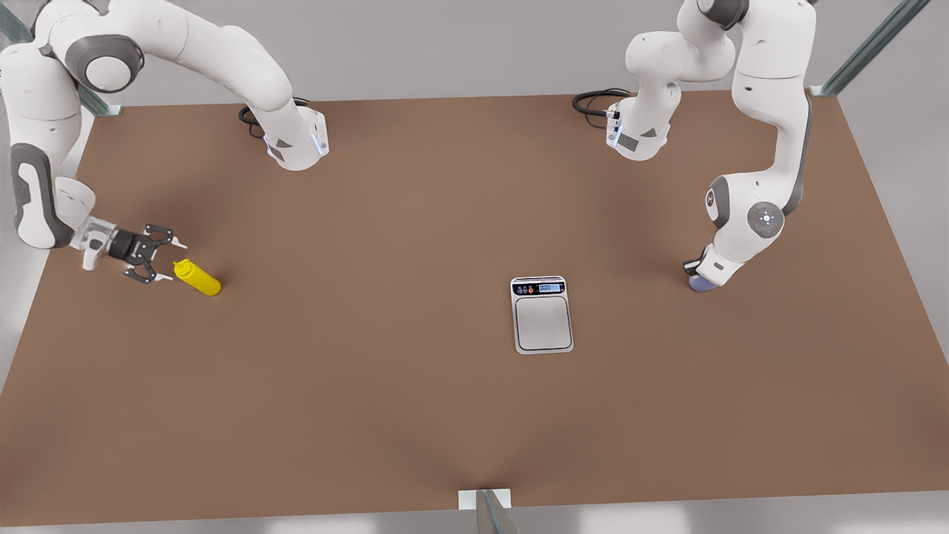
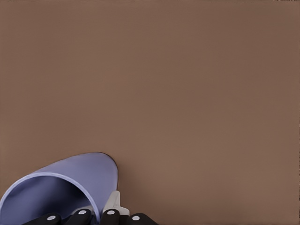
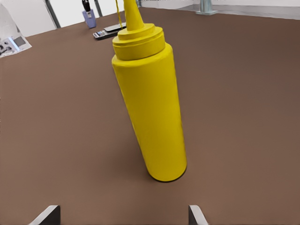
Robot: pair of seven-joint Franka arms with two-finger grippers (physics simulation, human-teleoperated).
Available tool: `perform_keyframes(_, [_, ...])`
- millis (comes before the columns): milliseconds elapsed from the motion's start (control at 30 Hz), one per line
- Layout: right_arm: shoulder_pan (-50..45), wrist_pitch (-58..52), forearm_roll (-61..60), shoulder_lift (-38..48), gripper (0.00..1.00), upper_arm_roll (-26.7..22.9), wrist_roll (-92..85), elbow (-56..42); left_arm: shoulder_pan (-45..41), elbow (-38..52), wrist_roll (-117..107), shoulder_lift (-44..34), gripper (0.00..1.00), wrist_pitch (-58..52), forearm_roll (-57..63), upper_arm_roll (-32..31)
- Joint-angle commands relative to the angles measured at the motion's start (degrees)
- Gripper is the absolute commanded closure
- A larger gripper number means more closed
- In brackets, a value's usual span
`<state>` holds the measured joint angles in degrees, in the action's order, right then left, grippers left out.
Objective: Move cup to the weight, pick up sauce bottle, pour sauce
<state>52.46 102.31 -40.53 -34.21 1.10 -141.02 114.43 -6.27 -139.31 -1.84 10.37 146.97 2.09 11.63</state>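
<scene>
Left gripper [image 1: 700,276] pinches the smooth tapered cup [image 2: 70,185]; right gripper [image 1: 164,258] gapes beside the glossy cylindrical sauce bottle [image 3: 149,101]

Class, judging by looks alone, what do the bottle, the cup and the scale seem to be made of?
Bottle: likely smooth plastic, uniform opaque yellow with a soft sheen. Cup: probably matte plastic, thin-walled, even lavender. Scale: plate looks like brushed metal, silver-grey, though it may be painted plastic.
</scene>
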Motion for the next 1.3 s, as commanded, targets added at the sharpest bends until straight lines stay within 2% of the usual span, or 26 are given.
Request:
perform_keyframes(0, [-0.16,0.0,-0.08,-0.24,0.0,0.04,0.04,0.0,0.03,0.0,0.09,0.0,0.76,-0.02,-3.58,-0.03])
perform_keyframes(33, [-0.51,0.0,-0.16,-0.77,0.0,0.04,0.04,0.0,0.03,0.0,0.17,0.09,0.75,0.07,-3.5,-0.03])
perform_keyframes(67, [-1.39,0.09,-1.31,-1.03,0.0,0.04,0.04,-0.26,0.03,0.0,0.17,0.09,0.7,0.07,-3.5,-0.03])
perform_keyframes(200, [-4.29,0.79,-3.07,-1.47,0.0,0.04,0.3,-0.97,0.03,0.09,0.17,0.09,0.75,0.16,-3.5,-0.03])
perform_keyframes(633, [-6.4,0.09,-3.77,-3.93,0.0,0.83,-3.04,-2.9,-2.78,1.14,-0.62,-0.53,0.76,2.18,-3.85,-0.73])
perform_keyframes(867, [-6.49,0.09,-4.38,-5.08,0.0,1.8,-3.04,-2.9,-10.25,4.39,-9.93,0.62,0.76,0.78,-4.11,-0.74])
perform_keyframes(900, [-6.58,0.0,-4.38,-5.08,0.06,1.89,-3.04,-2.9,-11.04,5.19,-11.51,0.79,0.76,0.16,-4.11,-0.74])
perform_keyframes(933, [-6.58,0.0,-4.3,-5.08,0.2,1.89,-3.04,-2.99,-11.75,5.45,-12.66,0.88,0.76,0.16,-4.11,-0.74])
perform_keyframes(967, [-6.58,0.0,-4.38,-5.08,0.23,1.89,-3.04,-2.99,-12.72,6.06,-14.24,1.32,0.76,0.07,-4.11,-0.74])
perform_keyframes(1200, [-6.58,-0.18,-4.38,-5.08,0.23,3.03,-2.95,-2.99,-20.09,12.12,-25.66,3.6,0.76,-4.94,-4.11,-0.82])
perform_keyframes(1267, [-6.58,-0.18,-4.38,-5.08,0.32,3.03,-2.95,-2.9,-23.0,15.2,-30.32,5.27,0.76,-6.61,-4.2,-0.82])
